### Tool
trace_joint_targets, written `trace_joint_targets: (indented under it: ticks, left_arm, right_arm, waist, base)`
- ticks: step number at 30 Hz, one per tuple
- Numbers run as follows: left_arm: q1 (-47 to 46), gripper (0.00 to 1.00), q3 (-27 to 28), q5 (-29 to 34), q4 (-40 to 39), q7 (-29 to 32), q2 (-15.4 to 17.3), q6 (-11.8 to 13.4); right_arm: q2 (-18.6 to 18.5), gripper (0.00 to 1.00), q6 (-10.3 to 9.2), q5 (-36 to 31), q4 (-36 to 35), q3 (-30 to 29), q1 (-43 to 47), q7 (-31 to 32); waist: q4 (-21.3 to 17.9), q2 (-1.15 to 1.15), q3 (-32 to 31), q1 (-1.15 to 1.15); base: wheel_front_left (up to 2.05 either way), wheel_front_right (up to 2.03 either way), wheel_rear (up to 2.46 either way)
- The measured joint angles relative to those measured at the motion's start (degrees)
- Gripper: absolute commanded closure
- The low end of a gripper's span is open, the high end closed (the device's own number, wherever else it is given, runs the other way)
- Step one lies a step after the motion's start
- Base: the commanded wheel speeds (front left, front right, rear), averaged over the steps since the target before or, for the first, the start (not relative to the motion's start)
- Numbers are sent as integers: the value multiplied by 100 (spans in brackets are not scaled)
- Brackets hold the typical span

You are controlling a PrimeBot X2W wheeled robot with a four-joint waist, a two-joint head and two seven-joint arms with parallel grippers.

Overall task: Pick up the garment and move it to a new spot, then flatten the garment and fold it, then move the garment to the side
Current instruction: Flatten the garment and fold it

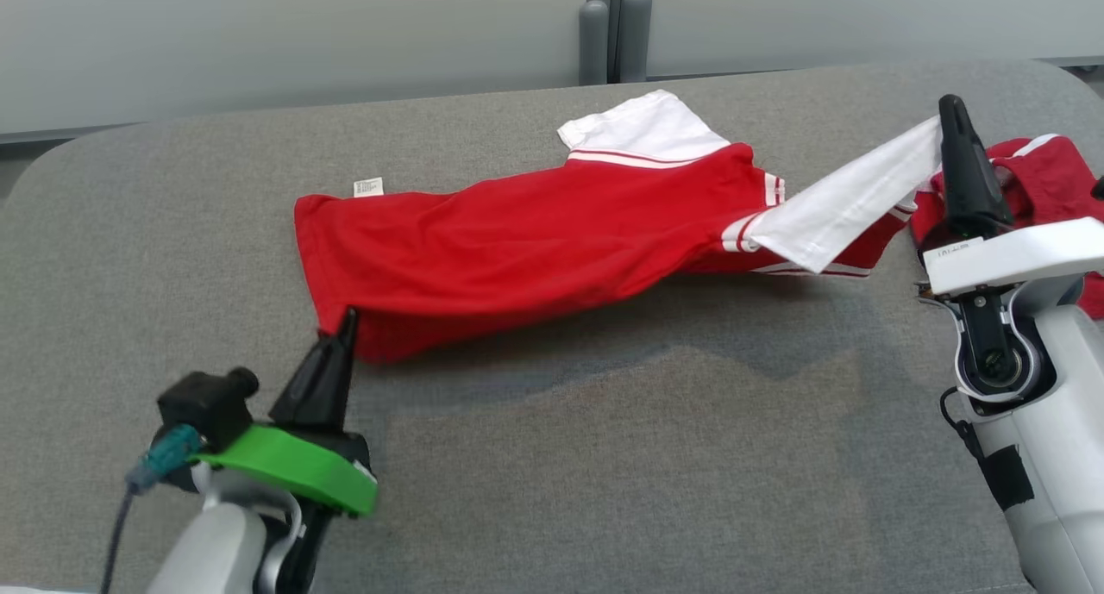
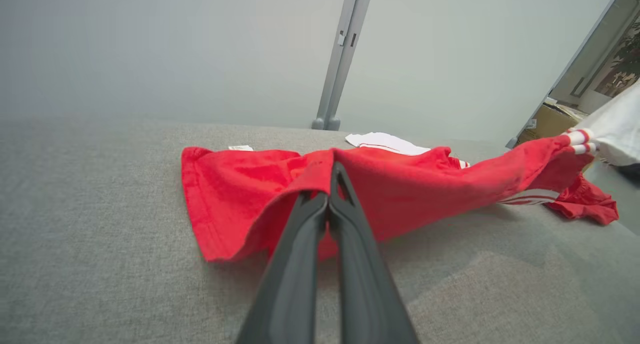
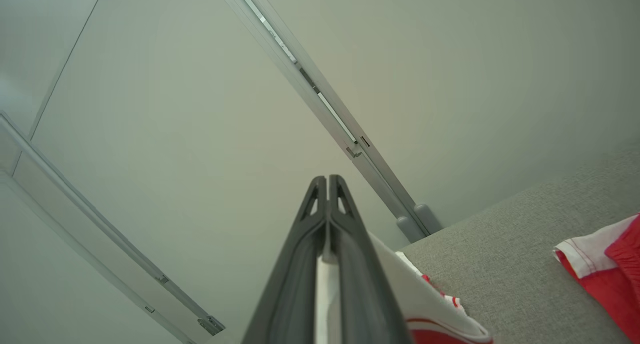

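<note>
Red garment [image 1: 535,240], one; white label [image 1: 368,187], one.

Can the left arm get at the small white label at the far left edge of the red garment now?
Probably not at once. The left tool is shut on the near corner of the garment. Nothing stands between it and the label, but it must let go first.
</note>
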Motion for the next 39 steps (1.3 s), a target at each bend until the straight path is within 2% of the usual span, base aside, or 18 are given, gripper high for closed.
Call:
trace_joint_targets:
  ticks: [6,22,33,39]
  left_arm:
    - [-228,100,298,-288,-617,-4,80,-56]
    - [-232,100,314,-455,-1662,159,310,-79]
    - [-383,100,777,-609,-2897,276,598,-48]
    - [-814,100,871,-697,-3434,683,773,-5]
  right_arm:
    - [-87,100,33,-1,-203,-56,-171,-21]
    - [-289,100,49,38,-948,-320,-201,-75]
    - [-344,100,51,31,-2089,-754,-334,-138]
    - [-399,100,49,42,-2737,-976,-459,-146]
  waist:
    - [-28,0,-180,0]
    - [-139,0,-403,0]
    - [-158,0,-579,0]
    - [-175,0,-619,0]
  base:
    - [0,0,0]
    - [0,0,0]
    - [0,0,0]
    - [0,0,0]
